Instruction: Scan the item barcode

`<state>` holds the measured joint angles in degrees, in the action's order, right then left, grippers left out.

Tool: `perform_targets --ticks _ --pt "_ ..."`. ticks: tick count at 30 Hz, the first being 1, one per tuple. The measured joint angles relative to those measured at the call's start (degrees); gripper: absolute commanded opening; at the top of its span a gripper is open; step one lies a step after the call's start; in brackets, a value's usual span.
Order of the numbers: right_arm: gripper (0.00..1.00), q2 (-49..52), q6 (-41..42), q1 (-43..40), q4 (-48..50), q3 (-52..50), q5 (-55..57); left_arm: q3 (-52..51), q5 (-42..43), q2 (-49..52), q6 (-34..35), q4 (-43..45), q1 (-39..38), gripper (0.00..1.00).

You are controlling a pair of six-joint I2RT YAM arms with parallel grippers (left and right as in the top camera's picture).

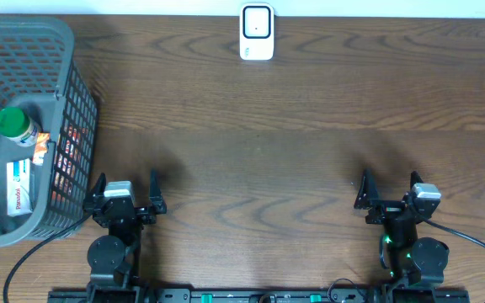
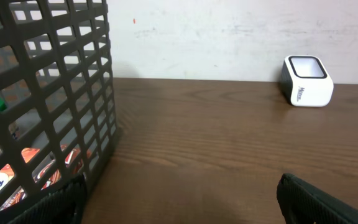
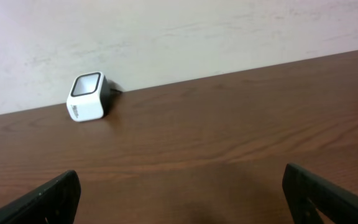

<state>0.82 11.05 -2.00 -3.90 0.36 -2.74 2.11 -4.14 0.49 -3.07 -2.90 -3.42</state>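
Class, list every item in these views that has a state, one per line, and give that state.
basket: upright, holding items
green-capped bottle: in the basket, cap on
white box: lying in the basket
scanner: upright, nothing in front of it
left gripper: open, empty
right gripper: open, empty

Table (image 1: 251, 143): dark brown wood-grain top, matte, filling the overhead view; soft shadows are cast on it toward the near side. Wall (image 2: 229, 31): pale off-white, met by the table's far edge; faint scuffs and one small red mark (image 2: 134, 21) are noted. Lighting: even, diffuse.
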Motion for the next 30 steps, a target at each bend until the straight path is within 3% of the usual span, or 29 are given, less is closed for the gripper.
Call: perform_targets --ticks 30 --pt "0.99 0.0 0.0 1.8 0.0 0.0 0.2 0.0 0.4 0.0 0.0 0.0 0.0 0.98"
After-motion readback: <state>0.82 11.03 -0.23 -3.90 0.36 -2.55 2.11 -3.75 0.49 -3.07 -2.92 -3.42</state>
